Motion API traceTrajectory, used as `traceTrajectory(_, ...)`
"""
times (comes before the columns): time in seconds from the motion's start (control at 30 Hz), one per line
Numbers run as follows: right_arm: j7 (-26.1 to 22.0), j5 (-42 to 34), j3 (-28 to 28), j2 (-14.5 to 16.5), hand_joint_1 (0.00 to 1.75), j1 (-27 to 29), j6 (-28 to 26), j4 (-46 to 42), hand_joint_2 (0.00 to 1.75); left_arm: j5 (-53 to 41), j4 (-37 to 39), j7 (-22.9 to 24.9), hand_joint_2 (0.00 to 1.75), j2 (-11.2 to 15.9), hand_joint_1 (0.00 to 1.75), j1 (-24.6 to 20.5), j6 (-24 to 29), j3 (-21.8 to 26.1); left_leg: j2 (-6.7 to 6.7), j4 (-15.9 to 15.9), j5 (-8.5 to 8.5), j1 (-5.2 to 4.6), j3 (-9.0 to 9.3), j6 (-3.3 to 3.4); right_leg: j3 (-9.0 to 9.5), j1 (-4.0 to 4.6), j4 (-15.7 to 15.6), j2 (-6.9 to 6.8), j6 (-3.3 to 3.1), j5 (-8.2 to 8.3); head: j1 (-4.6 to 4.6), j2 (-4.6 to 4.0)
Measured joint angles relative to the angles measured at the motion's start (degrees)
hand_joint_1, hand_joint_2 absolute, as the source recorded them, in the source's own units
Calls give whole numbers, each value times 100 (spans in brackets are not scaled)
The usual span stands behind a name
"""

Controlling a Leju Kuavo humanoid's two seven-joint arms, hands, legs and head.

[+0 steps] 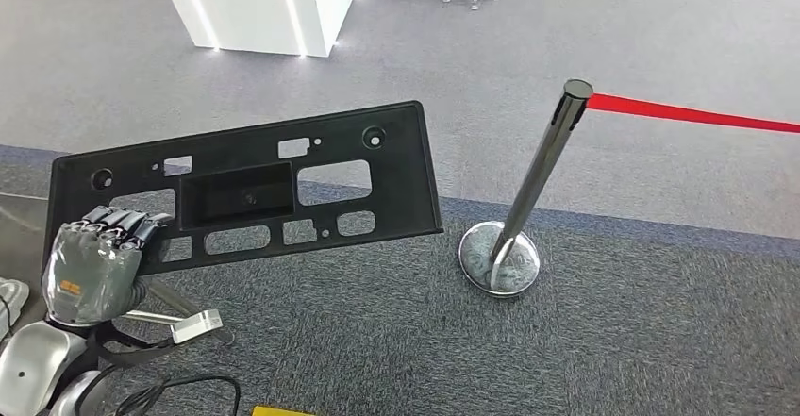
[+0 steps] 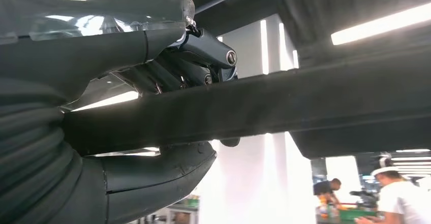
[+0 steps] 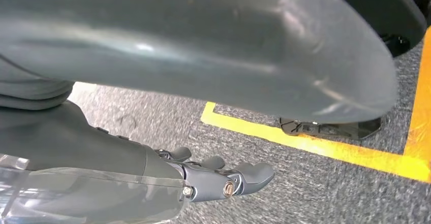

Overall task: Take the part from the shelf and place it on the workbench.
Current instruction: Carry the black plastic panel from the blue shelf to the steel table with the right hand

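Head view first, from the left side across. The left hand (image 1: 94, 260) sits low on the left, and its fingers (image 1: 118, 220) are wrapped over the near edge of the part (image 1: 245, 185) — a long, flat black panel with many cut-out holes. The hand holds it by its left end. The panel's long side runs from the hand out to the right and a little upward, so most of it sticks out past the hand, up in the air over the grey carpet (image 1: 613, 341). The left wrist view shows the same grip up close: the thumb (image 2: 152, 176) on one side of the dark panel edge (image 2: 284, 104) and the fingers on the other side, squeezing it between them.

Further right stands a shiny metal post (image 1: 542, 175) on a round base, with a red belt (image 1: 693, 114) going off to the right. It is near the free end of the panel but not touching.

The right hand (image 3: 213, 176) hangs over the carpet by a yellow floor line (image 3: 315, 145). It holds nothing — its fingers look loosely curled, not gripping.

Only the edge and a leg of a workbench can be seen so far, so I think the carrying is only partway done. The long free end needs to swing clear of the post.
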Motion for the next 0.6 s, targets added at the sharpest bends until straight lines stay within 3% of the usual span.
traceTrajectory(0.03, 1, 3, 0, 3, 0, -1, -2, 0, 0, 10, 0, 2, 175, -11, 175, 1, -2, 0, 37, -281, 165, 1, 157, 4, 8, 5, 6, -73, 9, -15, 0, 0)
traceTrajectory(0.07, 2, 4, 0, 8, 0, -2, -5, -1, 0, 28, 0, 7, 175, -19, 175, 1, -6, 1, 141, -694, 340, -7, 383, 17, 24, 11, 11, -140, 23, -31, 0, 0)
traceTrajectory(0.13, 8, 4, 0, 15, 0, -2, -16, -1, 0, 74, 0, 22, 175, -34, 175, -8, -21, 4, 391, -1349, 535, -59, 744, 71, 58, 40, 18, -263, 70, -67, 1, 0)
traceTrajectory(0.17, 14, 4, 0, 18, 0, -5, -24, -1, 0, 91, 0, 30, 175, -39, 175, -10, -28, 7, 459, -1476, 543, -86, 807, 103, 73, 50, 17, -317, 98, -79, 1, 0)
traceTrajectory(0.23, 28, 4, 0, 24, 0, -18, -38, -1, 0, 107, -1, 39, 175, -47, 175, -8, -35, 11, 355, -1509, 545, -113, 803, 172, 104, 52, -2, -435, 156, -94, 1, 0)
traceTrajectory(0.27, 34, 5, 0, 28, 0, -26, -48, -1, 0, 110, -1, 40, 175, -50, 175, 0, -36, 15, 286, -1536, 563, -102, 812, 208, 120, 40, 14, -405, 191, -119, 1, 0)
traceTrajectory(0.33, 41, 6, 0, 34, 0, -26, -63, -1, 0, 113, -1, 43, 175, -57, 175, -8, -38, 23, 151, -1596, 606, -69, 837, 289, 17, 17, 294, -115, 238, -322, 2, 0)
traceTrajectory(0.4, 43, 7, 0, 38, 0, -12, -71, 1, 0, 115, 0, 46, 175, -74, 175, -22, -41, 25, 23, -1613, 624, -58, 837, 337, -338, -2, 1010, 210, 248, -701, 1, 0)
traceTrajectory(0.43, 45, 9, 0, 40, 0, -5, -72, 1, 0, 121, 0, 46, 175, -83, 175, -23, -45, 23, -50, -1611, 623, -63, 834, 345, -543, -4, 1391, 263, 246, -847, 2, 0)
traceTrajectory(0.47, 48, 12, 0, 42, 0, 0, -70, 2, 0, 136, 0, 46, 175, -90, 175, -19, -61, 22, -128, -1607, 622, -67, 836, 347, -689, -4, 1635, 281, 246, -890, 2, 0)
traceTrajectory(0.5, 52, 19, 0, 43, 0, 4, -69, 2, 0, 169, 1, 50, 175, -94, 175, -17, -93, 22, -211, -1601, 619, -70, 840, 346, -743, -4, 1677, 287, 242, -815, 2, 0)
traceTrajectory(0.53, 55, 28, 0, 44, 0, 6, -68, 2, 0, 222, 1, 55, 175, -96, 175, -16, -141, 25, -297, -1592, 615, -70, 847, 340, -683, -6, 1484, 301, 234, -626, 2, 0)
traceTrajectory(0.6, 56, 50, 1, 44, 0, 5, -51, 2, 0, 369, 4, 64, 175, -97, 175, -14, -243, 40, -454, -1564, 597, -63, 851, 312, -363, -22, 710, 487, 206, -176, 2, 0)
